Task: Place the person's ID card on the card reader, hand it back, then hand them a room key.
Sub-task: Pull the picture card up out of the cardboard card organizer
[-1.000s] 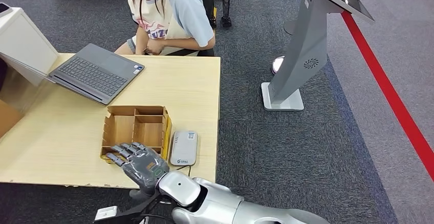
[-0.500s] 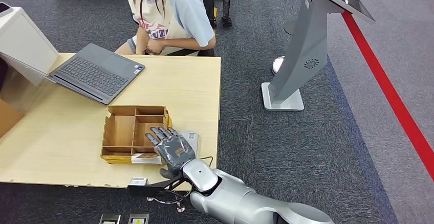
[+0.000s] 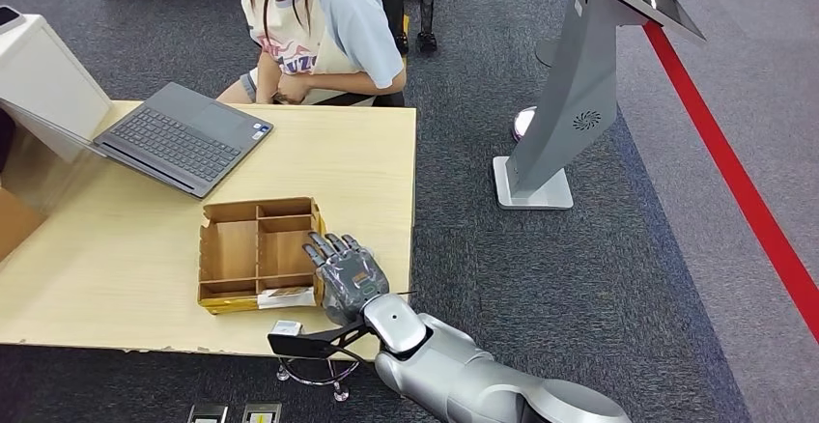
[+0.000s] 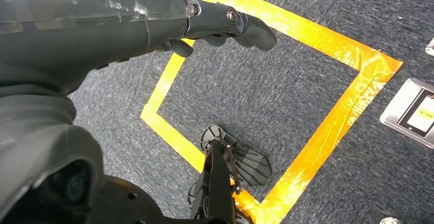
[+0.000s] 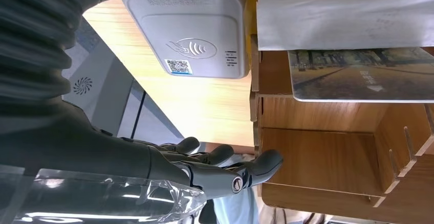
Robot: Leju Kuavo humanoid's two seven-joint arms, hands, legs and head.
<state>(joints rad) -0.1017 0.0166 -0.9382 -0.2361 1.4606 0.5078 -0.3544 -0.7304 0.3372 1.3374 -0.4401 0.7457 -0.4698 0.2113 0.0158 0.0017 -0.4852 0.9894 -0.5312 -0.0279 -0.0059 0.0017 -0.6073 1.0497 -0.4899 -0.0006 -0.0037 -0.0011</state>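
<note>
Right hand (image 3: 348, 273) hovers flat over the card reader (image 5: 190, 29), fingers spread and holding nothing; you can see the reader's white face below it in the right wrist view. Left hand (image 4: 225, 22) hangs by the robot's side over the carpet, fingers loosely apart, nothing in it.

A card sits in the wooden organizer (image 3: 256, 249), just beside the reader: a scenic printed card (image 5: 363, 73), next to white paper, in the front slot nearest the robot. You cannot tell from here whether it is the ID or the room key.

Risks for you:
- Paper picked up with the card, since the two lie stacked close together.
- Fingers catching the organizer's thin wall and shoving it across the table (image 3: 367, 162).
- Flat card hard to pinch from a shallow slot; it may slip.

Person (image 3: 319, 27) waits seated at the far edge.
</note>
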